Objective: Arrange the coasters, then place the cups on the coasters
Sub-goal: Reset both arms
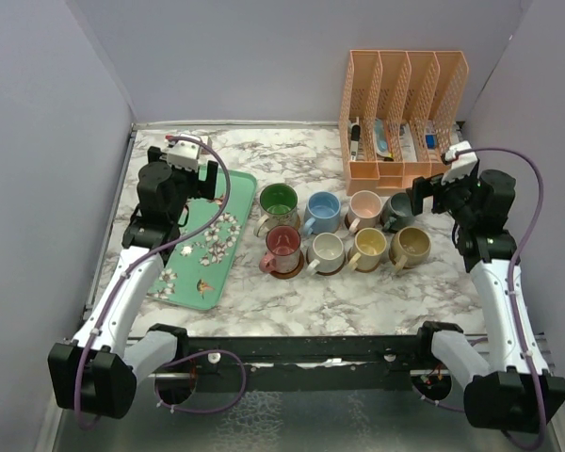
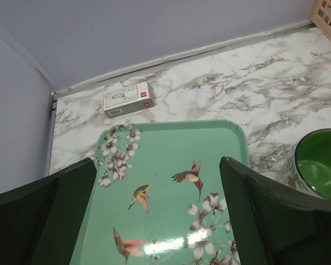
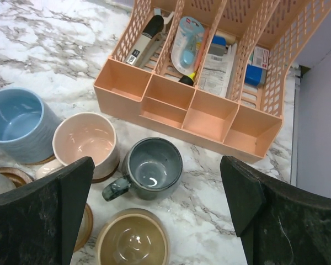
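We see both claws wide open, holding nothing: right claw [image 3: 154, 190] facing the upright, empty grey-teal cup [image 3: 153, 165], handle angled away from it; left claw [image 2: 157, 187] above the tray [image 2: 209, 143].

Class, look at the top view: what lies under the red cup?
A brown coaster. Its rim shows at the near side of the red cup. The cup covers the coaster's middle, so any rings there cannot be seen.

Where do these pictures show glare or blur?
Left wrist view: a white glare patch low on the green tray. Right wrist view: small bright glints inside the grey mug and tan mug. Top view: even light, faint shadows, nothing blurred.
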`<state>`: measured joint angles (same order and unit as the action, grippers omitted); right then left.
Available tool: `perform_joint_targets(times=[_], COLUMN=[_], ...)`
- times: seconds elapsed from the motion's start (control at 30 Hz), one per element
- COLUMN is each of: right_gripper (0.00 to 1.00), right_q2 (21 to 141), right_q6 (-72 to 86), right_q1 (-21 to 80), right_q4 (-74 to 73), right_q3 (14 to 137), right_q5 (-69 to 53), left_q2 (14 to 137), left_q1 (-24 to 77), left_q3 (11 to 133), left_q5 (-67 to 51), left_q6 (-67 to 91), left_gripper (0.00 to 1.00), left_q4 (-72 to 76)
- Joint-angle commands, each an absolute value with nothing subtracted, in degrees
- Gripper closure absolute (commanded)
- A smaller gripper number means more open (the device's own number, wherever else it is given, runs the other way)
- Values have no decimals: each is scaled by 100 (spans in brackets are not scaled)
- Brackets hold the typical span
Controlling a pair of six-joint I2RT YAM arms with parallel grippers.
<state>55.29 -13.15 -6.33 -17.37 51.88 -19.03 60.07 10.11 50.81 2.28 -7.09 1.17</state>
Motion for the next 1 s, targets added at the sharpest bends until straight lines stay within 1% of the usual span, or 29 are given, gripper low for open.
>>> perform_joint_targets(times=[0.0,0.13,0.43,0.67,0.97], right_gripper=[0,0,0,0,0], right_q2=[5004,4965,4833,4481,4379], right_q6=[-1369,-1311,-1455,-1503,-1499], right_q1=[-615,-615,-615,-615,-624], right_q4=[-1148,-1147,-1211,-1088,-1129], right_q3=[4858,4864,4826,4728,4788], right_q5=[-2166,-2164,-2244,-2210,-2288], left_q2=[5723,5603,5371,5065,4894], left_q1=[954,927,875,781,595], left_q3=[4998,4834,4556,4700,5019], left_q5=[-159,-379,-469,-397,-242], left_q6=[-746,-782,-834,-896,-790], left_gripper=[1,1,1,1,1], left_q4=[2,-31,97,-38,-418])
